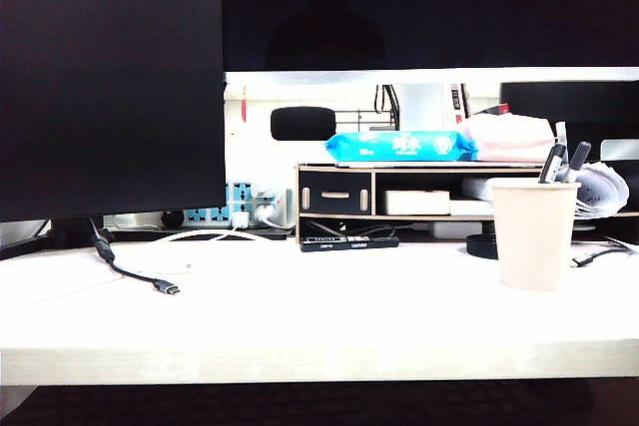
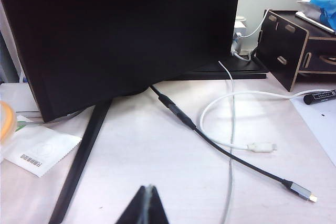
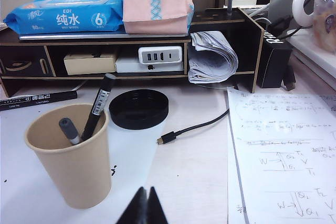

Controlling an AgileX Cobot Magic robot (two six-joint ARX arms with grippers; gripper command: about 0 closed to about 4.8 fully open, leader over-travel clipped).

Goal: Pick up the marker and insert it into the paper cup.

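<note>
Two pens already upright in paper cup (image 3: 71, 163), near right | marker (image 1: 349, 243) flat by shelf foot, far centre, ungrasped | left gripper (image 2: 148, 199), right gripper (image 3: 145, 201): jaws together, empty, parked near edge.

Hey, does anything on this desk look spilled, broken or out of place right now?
Nothing spilled or damaged. The paper cup stands upright holding two pens. The marker lies flat by the shelf. Loose cables trail across the table. Both the left hand and right hand are shut, empty.
</note>
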